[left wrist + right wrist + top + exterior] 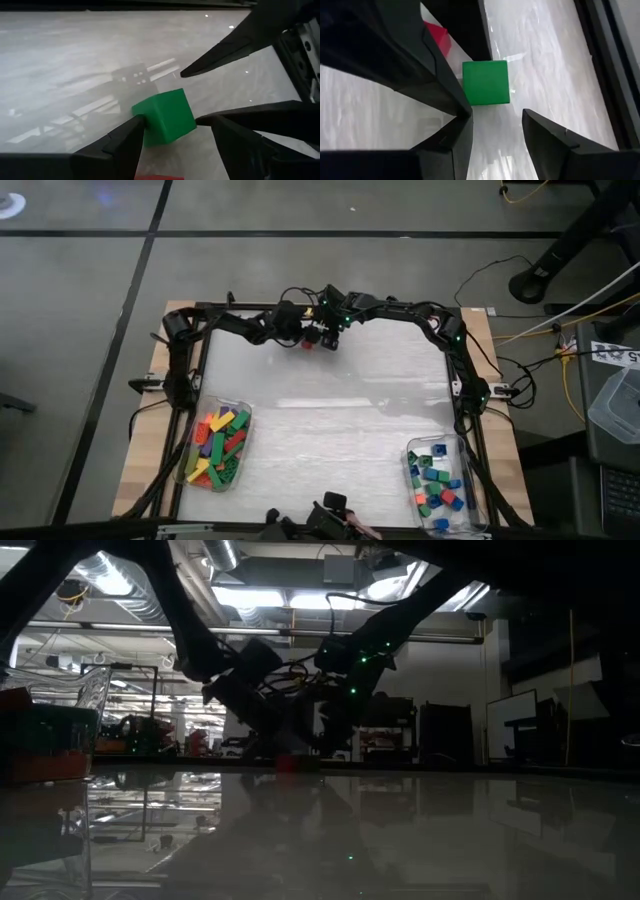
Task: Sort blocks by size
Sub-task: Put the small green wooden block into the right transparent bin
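At the near edge of the white table (330, 430) stand two clear tubs. The left tub (213, 447) holds long blocks (222, 442) in green, red, yellow, orange and purple. The right tub (440, 485), at the near right corner, holds short blocks (436, 481), mostly blue and green with some red.

The middle of the table is bare. At the far edge, near the middle, both arms meet over the same spot. The left gripper (170, 122) is low at the table, and its fingers (122, 142) are part open around a small green cube (164, 116). In the right wrist view the same green cube (485, 82) rests on the table, with a dark finger of the left gripper touching its side. The right gripper (497, 125) is just beside the cube with its two fingers spread apart, holding nothing. A red block (438, 37) lies on the table just beside the green cube; it also shows in the high view (307, 344) under the two grippers.
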Robot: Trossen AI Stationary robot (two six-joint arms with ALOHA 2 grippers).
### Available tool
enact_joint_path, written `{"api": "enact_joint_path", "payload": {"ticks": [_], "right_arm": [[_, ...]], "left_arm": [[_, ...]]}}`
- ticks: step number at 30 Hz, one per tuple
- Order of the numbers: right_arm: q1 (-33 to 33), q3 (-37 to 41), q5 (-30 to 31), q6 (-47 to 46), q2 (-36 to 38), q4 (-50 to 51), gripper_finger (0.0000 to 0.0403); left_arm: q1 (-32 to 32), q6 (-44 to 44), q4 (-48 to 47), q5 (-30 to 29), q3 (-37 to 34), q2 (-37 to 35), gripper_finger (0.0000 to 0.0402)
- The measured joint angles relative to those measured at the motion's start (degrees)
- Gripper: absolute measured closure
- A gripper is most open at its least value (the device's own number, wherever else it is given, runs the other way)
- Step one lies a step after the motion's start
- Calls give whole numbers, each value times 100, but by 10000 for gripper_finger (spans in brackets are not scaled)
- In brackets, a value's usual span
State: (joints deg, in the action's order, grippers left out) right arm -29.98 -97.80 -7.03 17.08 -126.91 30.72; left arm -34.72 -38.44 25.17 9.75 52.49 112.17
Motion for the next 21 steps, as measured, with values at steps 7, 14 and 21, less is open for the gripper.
{"api": "enact_joint_path", "payload": {"ticks": [7,14,21], "right_arm": [[0,0,-2,270,7,49,233],[0,0,-17,282,7,180,233],[4,-2,-32,195,7,358,232]], "left_arm": [[0,99,153,175,-2,27,176],[-2,246,464,470,-4,27,176],[12,231,476,569,0,22,176]]}}
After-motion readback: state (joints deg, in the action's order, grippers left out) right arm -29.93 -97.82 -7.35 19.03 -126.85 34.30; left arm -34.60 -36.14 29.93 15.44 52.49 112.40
